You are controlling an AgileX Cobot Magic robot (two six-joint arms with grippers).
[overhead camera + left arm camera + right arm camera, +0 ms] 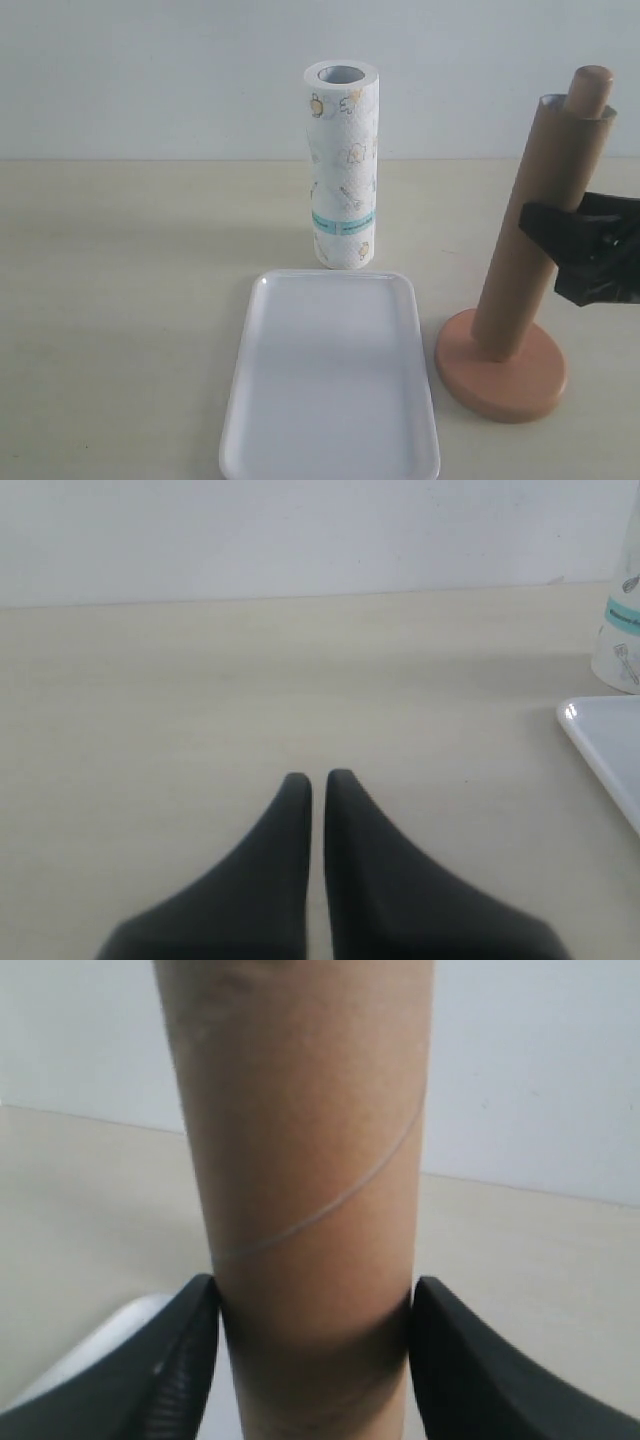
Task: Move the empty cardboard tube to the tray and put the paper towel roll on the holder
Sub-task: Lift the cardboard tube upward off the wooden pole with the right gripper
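The empty cardboard tube (522, 215) stands tilted over the post (590, 88) of the wooden holder (500, 385) at the right. My right gripper (540, 235) comes in from the right edge and is shut on the tube about halfway up. In the right wrist view both black fingers (180, 1350) press against the tube (310, 1160). The paper towel roll (343, 165) stands upright behind the white tray (330, 400). My left gripper (318, 777) is shut on nothing, low over bare table; it does not show in the exterior view.
The tray's corner (605, 730) and the roll's lower part (622, 640) show at the edge of the left wrist view. A pale wall runs behind the beige table (120, 300).
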